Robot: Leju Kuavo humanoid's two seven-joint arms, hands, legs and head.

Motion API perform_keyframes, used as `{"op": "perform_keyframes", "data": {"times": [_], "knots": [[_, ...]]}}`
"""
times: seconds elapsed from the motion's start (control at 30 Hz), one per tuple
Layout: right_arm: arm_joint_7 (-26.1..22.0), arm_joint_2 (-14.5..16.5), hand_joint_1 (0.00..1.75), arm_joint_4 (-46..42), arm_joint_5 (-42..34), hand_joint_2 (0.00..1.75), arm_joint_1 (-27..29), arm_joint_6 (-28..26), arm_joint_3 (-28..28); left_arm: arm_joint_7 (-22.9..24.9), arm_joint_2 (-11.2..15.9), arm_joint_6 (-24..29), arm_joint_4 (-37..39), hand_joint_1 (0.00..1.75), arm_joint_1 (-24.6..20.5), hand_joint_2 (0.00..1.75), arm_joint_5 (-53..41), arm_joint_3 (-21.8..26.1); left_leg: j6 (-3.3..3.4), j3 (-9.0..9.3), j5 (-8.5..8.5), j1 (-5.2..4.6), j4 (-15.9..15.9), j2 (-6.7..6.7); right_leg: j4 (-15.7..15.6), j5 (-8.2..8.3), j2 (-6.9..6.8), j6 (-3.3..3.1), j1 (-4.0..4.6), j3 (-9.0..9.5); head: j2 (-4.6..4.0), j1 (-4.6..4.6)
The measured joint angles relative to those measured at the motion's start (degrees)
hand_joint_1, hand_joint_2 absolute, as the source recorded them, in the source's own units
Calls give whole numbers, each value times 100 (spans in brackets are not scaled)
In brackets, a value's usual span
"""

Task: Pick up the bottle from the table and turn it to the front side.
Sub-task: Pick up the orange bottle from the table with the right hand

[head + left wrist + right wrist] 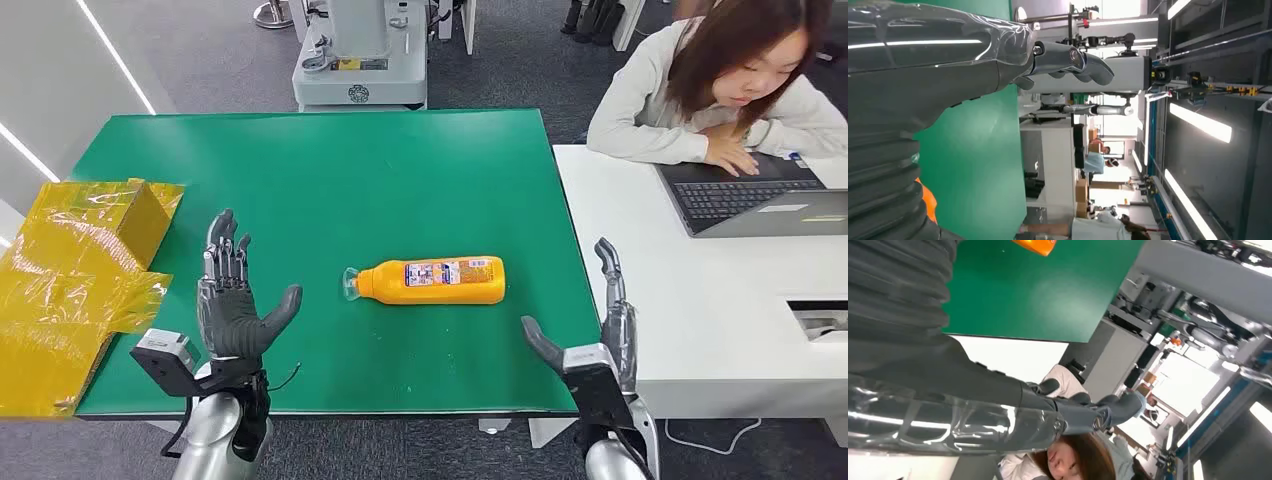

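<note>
Orange bottle (432,281) lies on its side near the middle of the green worktop (330,180), clear cap pointing toward the left hand, label facing up. Left hand (232,300) is raised over the worktop's near-left area, palm facing inward, fingers spread, holding nothing, well apart from the bottle. Right hand (592,330) is at the worktop's near-right edge, fingers extended, thumb out toward the bottle, empty, not touching it. Crumpled yellow film (75,270) covers the worktop's left corner and hangs past its edge. White desk (700,300) sits just beside the worktop on the right; a person (720,85) leans over a laptop (755,195) there. Grey machine base (360,60) stands beyond the far edge.
</note>
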Motion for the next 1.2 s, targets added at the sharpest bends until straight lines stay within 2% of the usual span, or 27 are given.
{"op": "perform_keyframes", "data": {"times": [0.2,0.33,0.6,0.8,1.2], "knots": [[177,-75,0,829,163,175,-785,79,21,11,-33,-145,162,0,-173,175,4,-174,1,0,2,0,1,-1,1,3,-1,0,0,0,0,1],[322,-154,0,1632,232,175,-1465,356,143,0,-34,-217,351,0,-375,175,85,-326,0,0,3,0,2,0,2,6,1,-1,0,0,0,1],[381,-202,0,3587,369,175,-2997,1227,867,-76,-38,-279,772,0,-784,175,240,-597,2,-1,11,1,2,-1,5,13,0,-2,1,-2,1,1],[423,-126,0,4698,555,175,-3788,1721,1516,-93,-32,-226,980,0,-965,175,292,-672,2,-3,11,0,2,-2,5,12,0,-2,1,-3,0,-1],[1493,97,0,6227,1104,175,-4805,2816,2654,31,-29,-144,1198,0,-1130,175,340,-689,3,-5,12,0,4,-4,5,13,-3,-1,0,-3,0,1]]}}
